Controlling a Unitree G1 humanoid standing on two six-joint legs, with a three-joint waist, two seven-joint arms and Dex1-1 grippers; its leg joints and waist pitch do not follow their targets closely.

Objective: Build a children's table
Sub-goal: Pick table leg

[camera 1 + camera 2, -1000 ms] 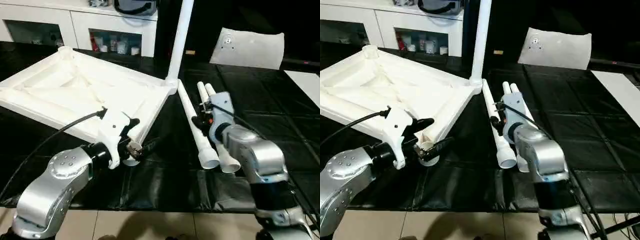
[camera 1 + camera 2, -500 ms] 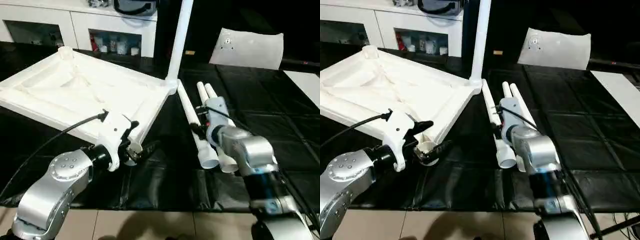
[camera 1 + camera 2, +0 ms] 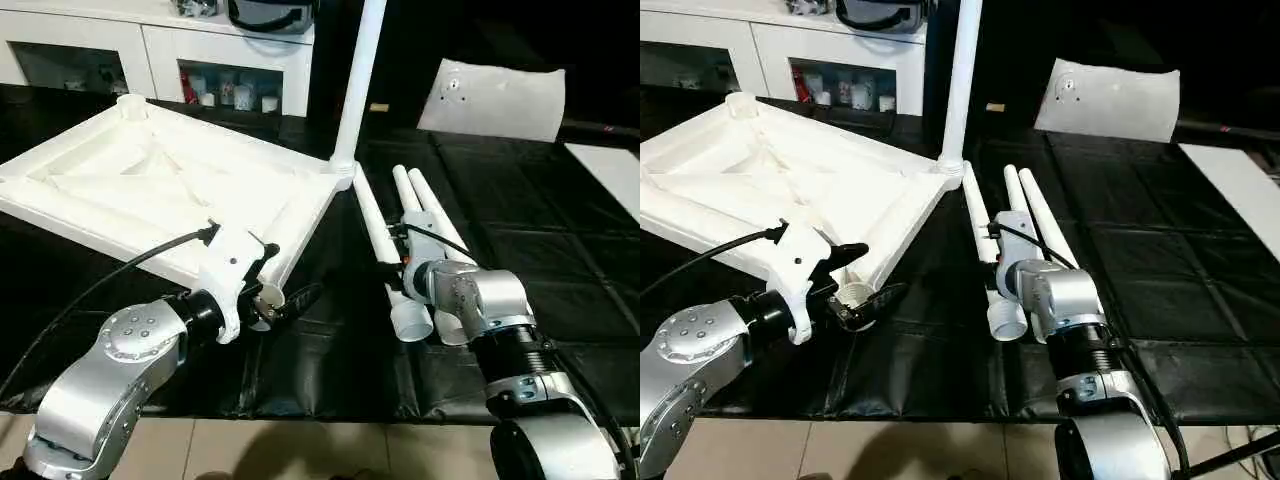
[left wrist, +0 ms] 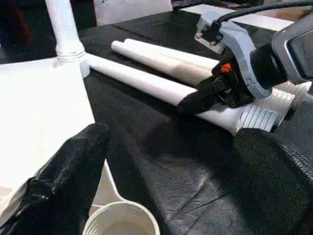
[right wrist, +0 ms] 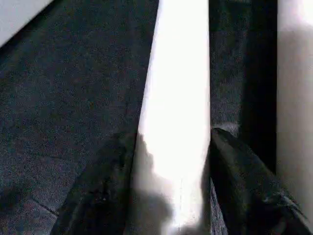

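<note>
The white tabletop [image 3: 150, 190] lies underside up on the black-covered table. One leg [image 3: 358, 80] stands upright in its far right corner socket. Three more legs lie side by side to the right. My right gripper [image 3: 397, 262] is shut on the leftmost lying leg [image 3: 978, 215], a short way up from its wide end. In the right wrist view that leg [image 5: 176, 73] runs between both fingers [image 5: 102, 186]. My left gripper [image 3: 283, 285] is open, its fingers on either side of the near corner socket [image 4: 122, 220] without touching it.
A white cabinet [image 3: 200, 60] with dark compartments stands behind the table. A white pillow-like slab [image 3: 495, 100] lies at the back right and a white board [image 3: 610, 165] at the right edge. The table's front edge [image 3: 330, 415] runs just below my forearms.
My right forearm has dropped and swung in, and the gripper has settled lower on the lying leg. The left arm and the tabletop have hardly moved.
</note>
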